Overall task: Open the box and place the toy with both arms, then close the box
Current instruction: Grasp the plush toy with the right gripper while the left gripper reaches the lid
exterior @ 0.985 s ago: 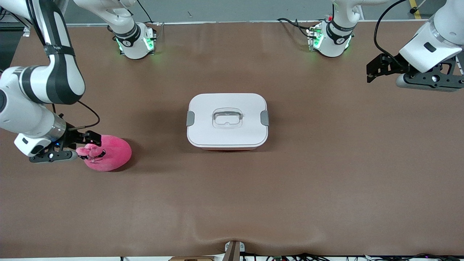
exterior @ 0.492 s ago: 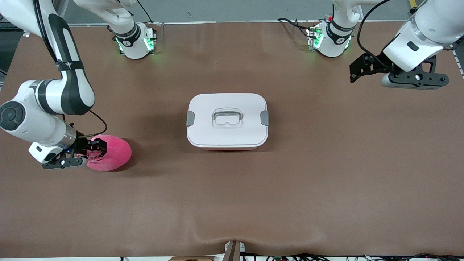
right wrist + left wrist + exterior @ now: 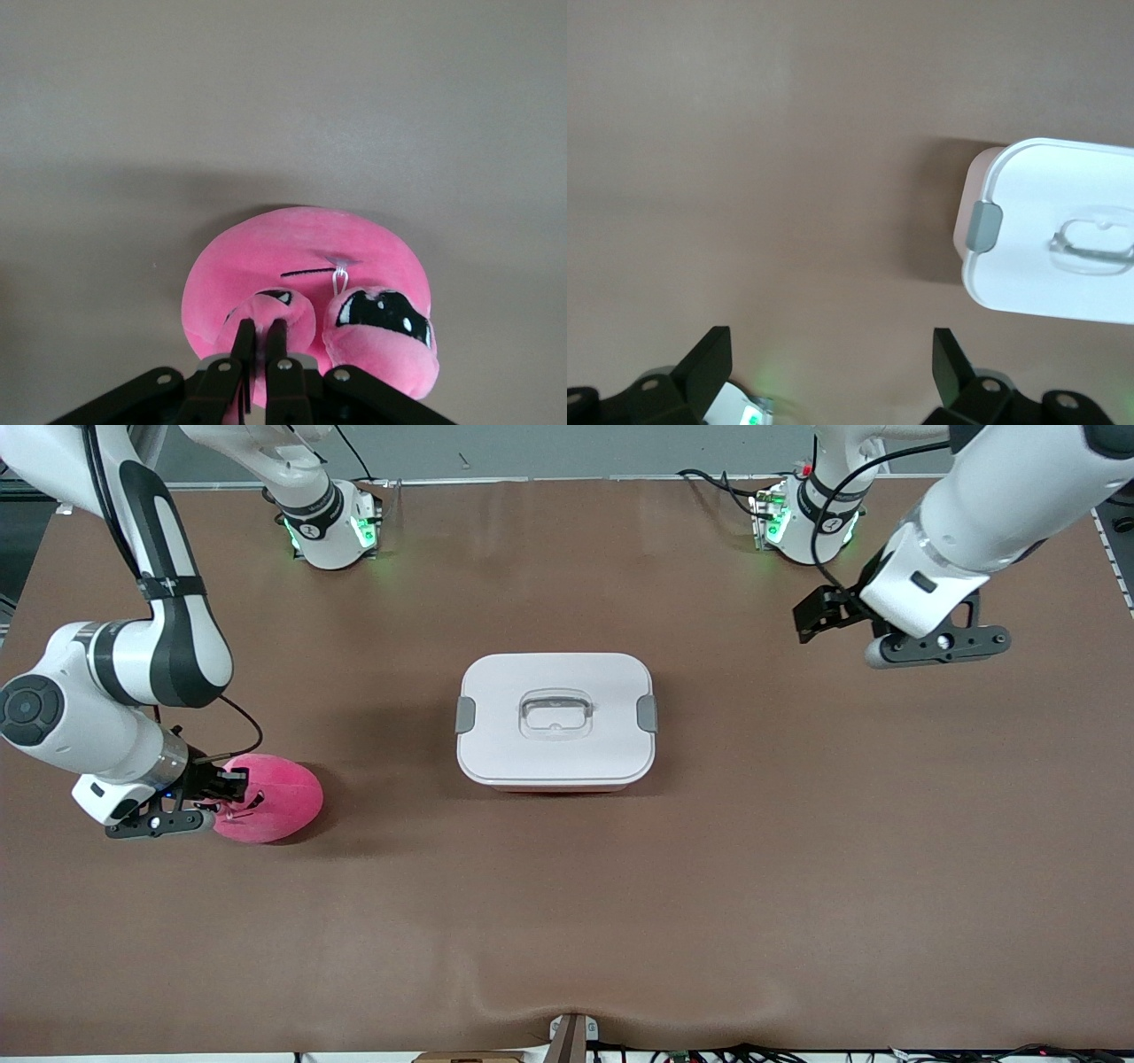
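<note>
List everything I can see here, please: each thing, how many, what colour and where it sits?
box: one, white lid with grey side clips and a clear centre handle, lid on, mid-table.
toy: one, bright pink plush with black eye marks, on the table toward the right arm's end, nearer the front camera than the box.
table: one, brown surface under everything.
right pincer: one, black, shut on a nub of the toy, well above the table.
left pincer: one, black, open, in the air over bare table toward the left arm's end, beside the box.
arms: two, white with black joints, bases with green lights along the table's edge farthest from the front camera.
</note>
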`<state>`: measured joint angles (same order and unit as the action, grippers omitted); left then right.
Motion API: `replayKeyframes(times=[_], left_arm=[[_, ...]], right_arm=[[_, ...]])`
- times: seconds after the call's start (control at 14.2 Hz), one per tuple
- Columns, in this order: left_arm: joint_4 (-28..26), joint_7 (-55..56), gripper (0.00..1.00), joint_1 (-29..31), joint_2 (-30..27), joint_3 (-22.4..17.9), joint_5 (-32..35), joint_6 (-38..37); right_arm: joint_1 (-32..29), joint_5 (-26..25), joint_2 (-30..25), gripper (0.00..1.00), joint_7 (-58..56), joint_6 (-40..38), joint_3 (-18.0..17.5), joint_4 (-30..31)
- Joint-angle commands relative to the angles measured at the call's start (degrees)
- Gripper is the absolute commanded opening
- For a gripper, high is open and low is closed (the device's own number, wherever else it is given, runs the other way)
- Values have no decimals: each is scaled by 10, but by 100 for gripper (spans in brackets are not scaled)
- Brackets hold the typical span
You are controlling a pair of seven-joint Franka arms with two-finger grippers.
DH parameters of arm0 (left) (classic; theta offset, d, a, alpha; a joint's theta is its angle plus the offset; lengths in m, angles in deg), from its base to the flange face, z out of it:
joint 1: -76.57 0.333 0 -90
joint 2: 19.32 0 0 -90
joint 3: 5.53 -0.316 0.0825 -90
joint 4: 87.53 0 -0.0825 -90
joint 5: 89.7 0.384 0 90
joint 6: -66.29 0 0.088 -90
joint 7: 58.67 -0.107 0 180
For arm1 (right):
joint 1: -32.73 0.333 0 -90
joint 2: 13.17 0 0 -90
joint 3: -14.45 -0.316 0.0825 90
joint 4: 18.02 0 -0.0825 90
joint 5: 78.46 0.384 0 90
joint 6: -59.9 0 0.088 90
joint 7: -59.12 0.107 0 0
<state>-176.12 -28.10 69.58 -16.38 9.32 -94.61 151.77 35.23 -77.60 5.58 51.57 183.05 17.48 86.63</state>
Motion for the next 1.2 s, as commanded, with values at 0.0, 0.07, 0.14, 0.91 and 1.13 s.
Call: replayKeyframes(times=[0.0, 0.07, 0.14, 0.91, 1.13], left_arm=[[7, 101, 100, -34, 12, 2, -6, 0], [7, 137, 100, -38, 15, 3, -10, 0], [7, 160, 100, -43, 21, 12, -9, 1], [-26, 532, 100, -156, 57, 20, 12, 119], [-24, 680, 100, -211, 102, 21, 79, 166]], right_arm=[[1, 0, 2, 7, -8, 0, 1, -2], [2, 0, 2, 7, -7, 0, 1, -2], [2, 0, 2, 7, -7, -2, 1, -4], [2, 1, -41, 7, -6, -112, 1, -44], [2, 2, -63, 7, -7, -136, 0, -44]])
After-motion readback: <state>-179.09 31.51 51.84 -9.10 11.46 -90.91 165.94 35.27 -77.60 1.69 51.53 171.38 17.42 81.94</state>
